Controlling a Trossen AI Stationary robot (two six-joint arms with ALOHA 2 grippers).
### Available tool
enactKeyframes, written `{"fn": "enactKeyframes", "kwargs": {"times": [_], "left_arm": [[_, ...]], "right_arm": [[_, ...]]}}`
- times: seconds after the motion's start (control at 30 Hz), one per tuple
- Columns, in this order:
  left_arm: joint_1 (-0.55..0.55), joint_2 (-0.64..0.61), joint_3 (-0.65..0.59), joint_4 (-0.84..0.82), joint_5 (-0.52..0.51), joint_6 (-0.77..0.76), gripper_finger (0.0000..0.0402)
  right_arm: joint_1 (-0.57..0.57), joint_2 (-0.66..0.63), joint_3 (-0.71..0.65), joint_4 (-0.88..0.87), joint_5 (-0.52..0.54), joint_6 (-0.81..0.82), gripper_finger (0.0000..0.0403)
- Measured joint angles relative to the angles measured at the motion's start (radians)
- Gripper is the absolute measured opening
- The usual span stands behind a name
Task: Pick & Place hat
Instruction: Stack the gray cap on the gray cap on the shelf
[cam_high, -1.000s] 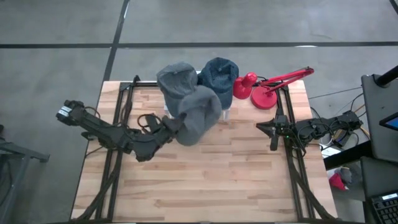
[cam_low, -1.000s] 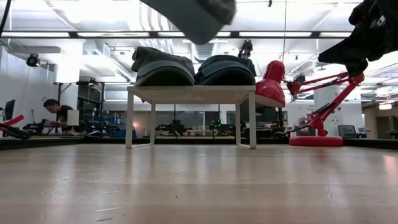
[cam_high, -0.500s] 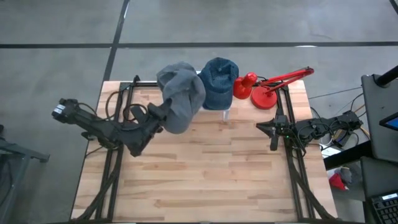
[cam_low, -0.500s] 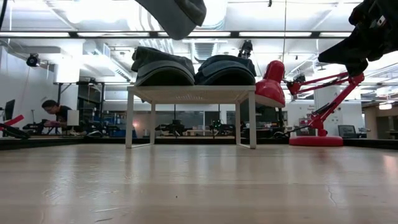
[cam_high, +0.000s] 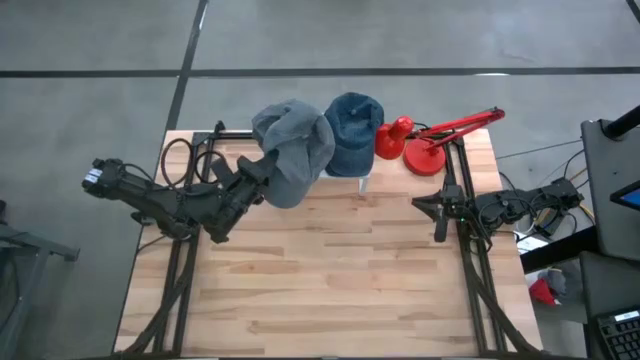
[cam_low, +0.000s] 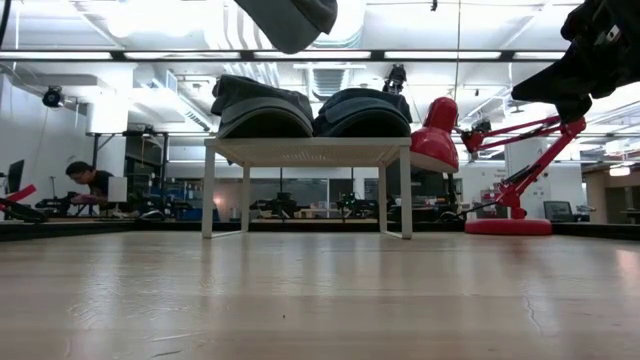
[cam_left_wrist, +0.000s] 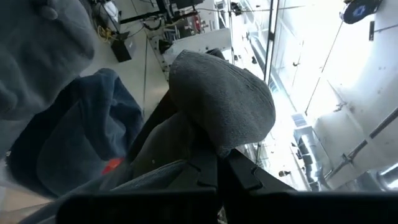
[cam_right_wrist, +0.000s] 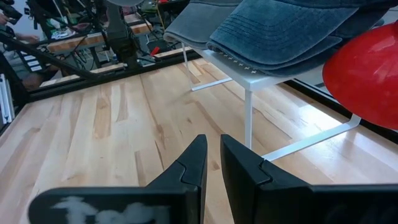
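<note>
3 hats in play: a grey cap (cam_high: 296, 160) in my left gripper (cam_high: 262, 172), plus a grey cap (cam_low: 262, 107) and a blue cap (cam_high: 352, 128) already sitting side by side on the white rack (cam_low: 310, 152) at the table's (cam_high: 330, 280) far edge.

Left fingers are pressed together on a fold of the held cap; the left wrist view shows the fabric bunched over them. The held cap hangs high, above the rack's left end, over the grey cap. In the low view only its lower edge shows at the top of frame, well clear of the caps. I read the height as deliberate: carrying it above the rack avoids dragging the caps off.

Right gripper (cam_right_wrist: 211, 163) waits near the table's right edge, fingers nearly together, pinching nothing, pointed toward the rack.

Room: the rack top looks full with 2 caps, so the held cap lands on the grey cap or on bare wood in front. Wide open tabletop lies nearer me. A red desk lamp (cam_high: 425, 140) crowds the rack's right end; I'd keep left of it.
</note>
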Motion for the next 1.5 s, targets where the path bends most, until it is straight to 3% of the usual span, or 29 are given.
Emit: {"fn": "enactKeyframes", "kwargs": {"times": [0.43,0.77,1.5], "left_arm": [[0.157,0.039,0.001,0.141,0.204,0.011,0.0000],[0.317,0.043,-0.007,0.145,0.337,-0.031,0.0000],[0.335,0.043,-0.055,0.119,0.159,-0.061,0.0000]], "right_arm": [[0.000,0.000,0.000,0.000,0.000,0.000,0.0043],[0.000,0.000,0.000,0.000,0.000,0.000,0.0043],[0.000,0.000,0.000,0.000,0.000,0.000,0.0043]]}}
